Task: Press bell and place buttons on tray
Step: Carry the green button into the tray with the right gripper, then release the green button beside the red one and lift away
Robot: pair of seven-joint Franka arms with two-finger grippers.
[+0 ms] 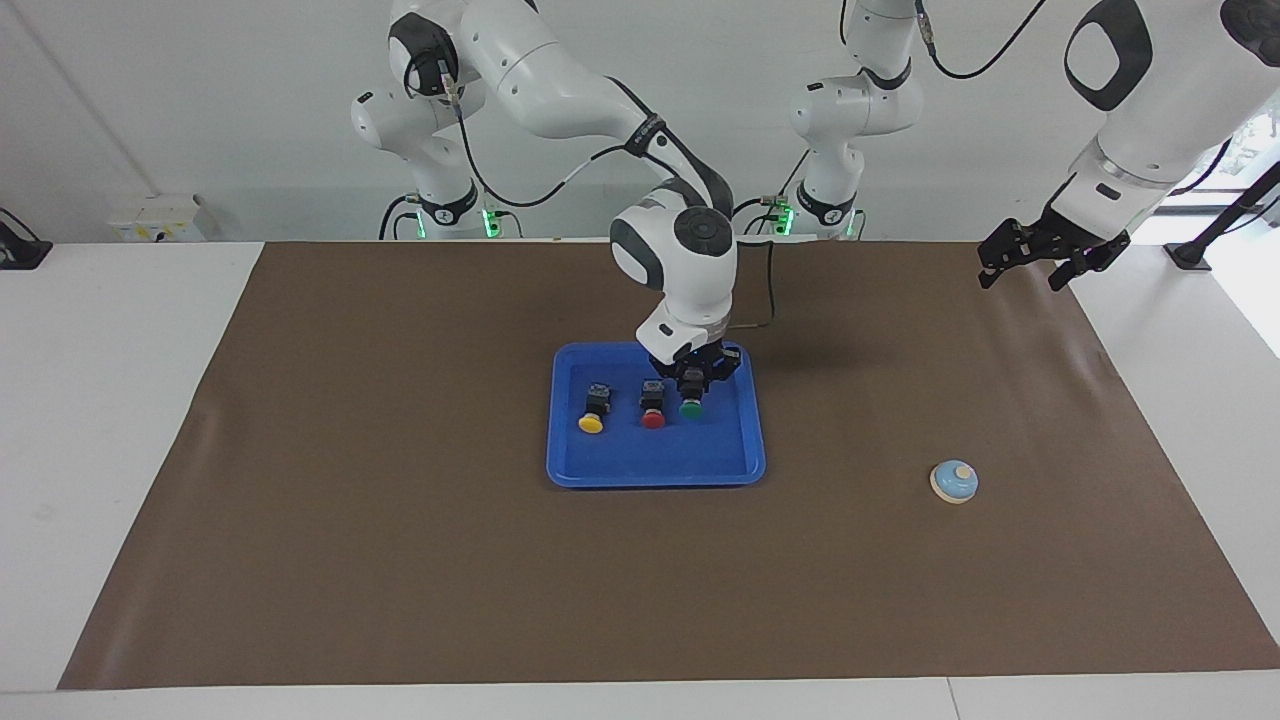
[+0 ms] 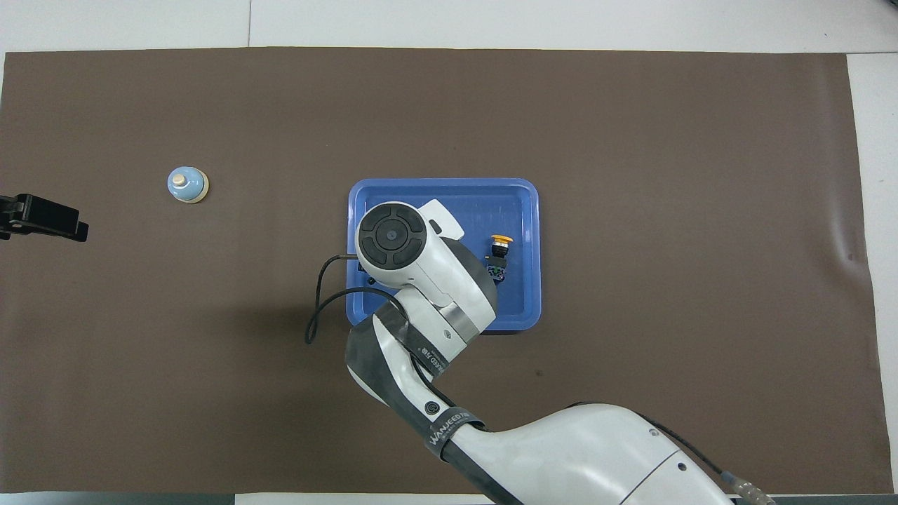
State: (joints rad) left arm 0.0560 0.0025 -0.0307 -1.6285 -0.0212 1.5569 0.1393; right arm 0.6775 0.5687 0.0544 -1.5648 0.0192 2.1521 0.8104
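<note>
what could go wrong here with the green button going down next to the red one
1. The right claw is shut on the green button close beside the red button in the tray; opening could nudge the red one.
2. If released before it rests on the tray, the green button may tip or roll.
3. The bell sits on the mat toward the left arm's end; the left claw waits open, far from it.

Yellow button (image 1: 591, 412) and red button (image 1: 652, 407) lie on the blue tray (image 1: 655, 468), caps away from the robots. The green button (image 1: 690, 400) hangs over it beside the red. The light-blue bell (image 1: 954, 481) sits upright toward the left arm's end.
</note>
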